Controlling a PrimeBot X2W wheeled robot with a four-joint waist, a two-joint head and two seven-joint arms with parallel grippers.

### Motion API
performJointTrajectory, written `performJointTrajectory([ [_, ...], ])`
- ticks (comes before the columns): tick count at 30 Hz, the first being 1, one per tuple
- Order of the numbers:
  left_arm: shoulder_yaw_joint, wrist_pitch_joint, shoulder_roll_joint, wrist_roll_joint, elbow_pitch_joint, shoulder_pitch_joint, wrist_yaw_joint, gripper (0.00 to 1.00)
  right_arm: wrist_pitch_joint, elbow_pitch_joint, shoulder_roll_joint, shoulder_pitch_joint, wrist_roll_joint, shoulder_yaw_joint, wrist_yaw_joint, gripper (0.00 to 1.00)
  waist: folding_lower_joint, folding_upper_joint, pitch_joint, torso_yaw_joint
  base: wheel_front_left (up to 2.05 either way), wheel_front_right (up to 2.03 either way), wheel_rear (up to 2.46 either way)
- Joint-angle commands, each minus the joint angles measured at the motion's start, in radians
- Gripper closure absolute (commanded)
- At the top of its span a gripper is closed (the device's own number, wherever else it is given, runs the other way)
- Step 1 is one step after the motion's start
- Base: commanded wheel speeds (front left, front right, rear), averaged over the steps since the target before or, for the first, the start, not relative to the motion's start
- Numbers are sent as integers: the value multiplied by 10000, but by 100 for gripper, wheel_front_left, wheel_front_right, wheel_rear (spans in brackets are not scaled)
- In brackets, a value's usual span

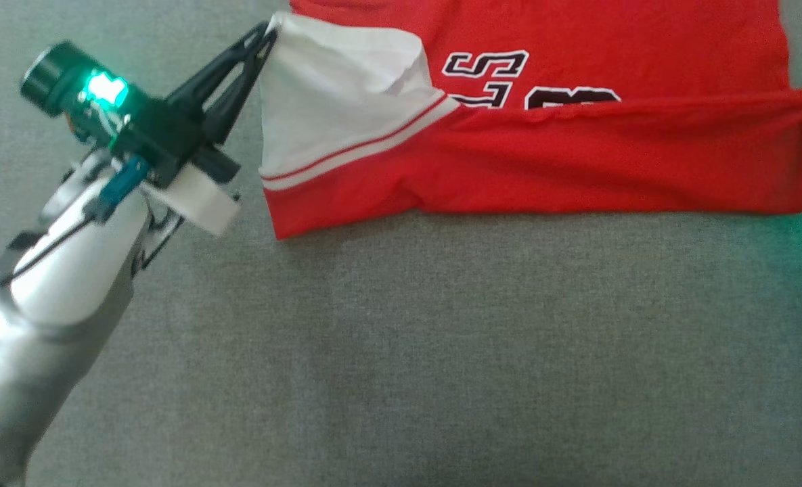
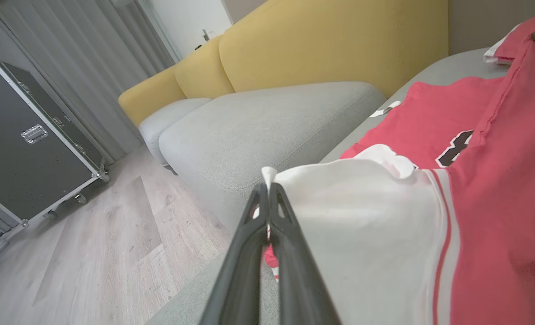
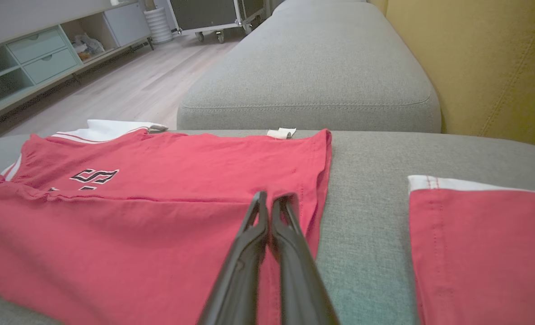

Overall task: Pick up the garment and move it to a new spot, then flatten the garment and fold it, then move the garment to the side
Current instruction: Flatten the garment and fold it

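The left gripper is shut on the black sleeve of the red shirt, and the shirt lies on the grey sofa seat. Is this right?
Not quite: the sleeve is white, not black. The left wrist view shows the left gripper shut on the white sleeve of the red shirt, and the shirt lies on the grey sofa seat.

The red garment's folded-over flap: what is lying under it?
Under the flap lies the rest of the garment, on the grey sofa cushion. Its black-and-white lettering shows above the fold; the lower part is covered and cannot be read.
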Motion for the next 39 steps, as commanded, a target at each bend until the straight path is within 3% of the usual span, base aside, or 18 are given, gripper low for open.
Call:
performJointTrajectory([
  [1,335,-63,260,37,133,-536,-68,100,-52,-7,-405,-121,27,183,-7,100,-3,0,187,-55,0,0,0],
  [3,249,-113,92,67,594,-772,-125,95,-42,196,-332,-428,48,469,-7,100,-3,0,276,-65,0,0,0],
  [4,259,-147,-11,30,831,-832,-129,59,-11,302,-279,-557,88,622,-7,98,-3,0,301,-68,0,0,0],
  [5,288,-186,-108,-9,1048,-869,-105,0,11,402,-224,-670,141,760,-7,68,-3,0,311,-73,0,0,0],
  [6,327,-230,-219,-64,1243,-860,-63,0,30,521,-163,-763,222,878,-7,0,-3,0,299,-78,0,0,0],
  [10,615,-350,-632,-483,1729,-256,286,0,-22,916,-76,-868,384,1296,-7,0,-3,0,23,-96,0,0,0],
  [15,1486,-392,-1395,-1391,1570,1740,1742,0,-184,1206,-111,-584,588,1247,-7,0,-3,0,-521,-136,0,0,0],
  [19,1793,-396,-2030,-1879,1218,3285,2286,0,-234,1206,-40,-152,534,937,-7,0,-3,0,-817,-145,0,0,0],
  [26,1979,-398,-2488,-2282,1588,4325,2464,0,-242,943,331,430,138,354,-7,0,-3,0,-1075,-279,0,0,0],
  [31,1765,-295,-2670,-2430,2112,4418,2094,0,-243,799,523,718,-67,125,-7,0,-3,0,-1125,-358,0,0,0],
  [32,1704,-250,-2698,-2435,2222,4392,2018,12,-243,788,547,753,-87,102,-7,0,-3,0,-1129,-369,0,0,0],
  [33,1671,-228,-2726,-2448,2326,4357,1965,55,-243,784,568,781,-103,81,-7,0,-3,0,-1132,-375,0,0,0],
  [34,1627,-215,-2742,-2437,2423,4308,1915,83,-243,787,593,807,-116,68,-7,0,-3,0,-1138,-378,0,0,0],
  [35,1572,-193,-2759,-2430,2519,4261,1841,100,-243,796,619,834,-121,75,-7,0,-3,0,-1149,-375,0,0,0],
  [39,1436,-199,-2822,-2444,2794,4149,1563,100,-244,932,728,941,-43,172,-7,0,-3,0,-1261,-304,0,0,0],
])
